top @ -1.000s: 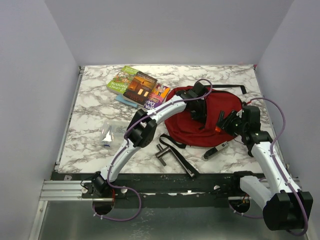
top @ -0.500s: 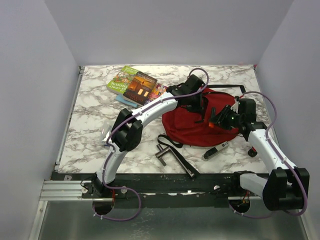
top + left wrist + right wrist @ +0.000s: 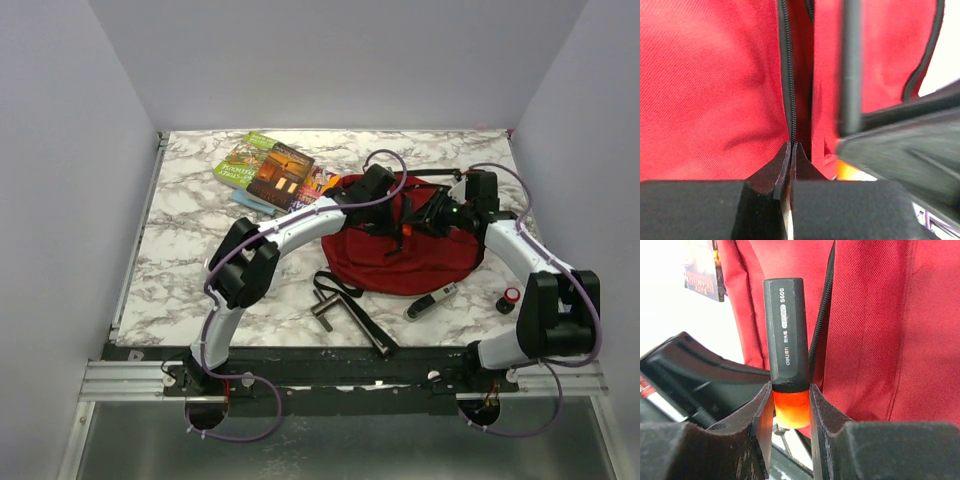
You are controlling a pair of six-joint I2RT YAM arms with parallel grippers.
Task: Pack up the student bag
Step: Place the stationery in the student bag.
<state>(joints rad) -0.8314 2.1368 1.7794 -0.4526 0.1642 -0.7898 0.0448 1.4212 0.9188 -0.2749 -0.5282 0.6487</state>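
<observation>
The dark-red student bag (image 3: pixel 400 262) lies flat on the marble table, right of centre, its black zipper (image 3: pixel 786 75) running up the left wrist view. My left gripper (image 3: pixel 791 146) is shut on the zipper edge of the bag, and from above this gripper (image 3: pixel 398 226) sits over the bag's middle. Just to the right, my right gripper (image 3: pixel 432 216) hangs over the bag. It (image 3: pixel 790 407) is shut on the orange end of a black highlighter (image 3: pixel 786 335), which points out over the red fabric (image 3: pixel 890 330) beside the zipper.
A stack of books (image 3: pixel 272 172) lies at the back left of the bag. A black strap and a metal hammer-like tool lie toward the near edge. A small black-and-silver object (image 3: pixel 430 301) and a small red-and-white round item (image 3: pixel 511 297) lie near the bag's front right.
My right arm has shifted left and back, carrying the highlighter further over the bag. My left gripper has closed fully on the zipper edge and shifted slightly left.
</observation>
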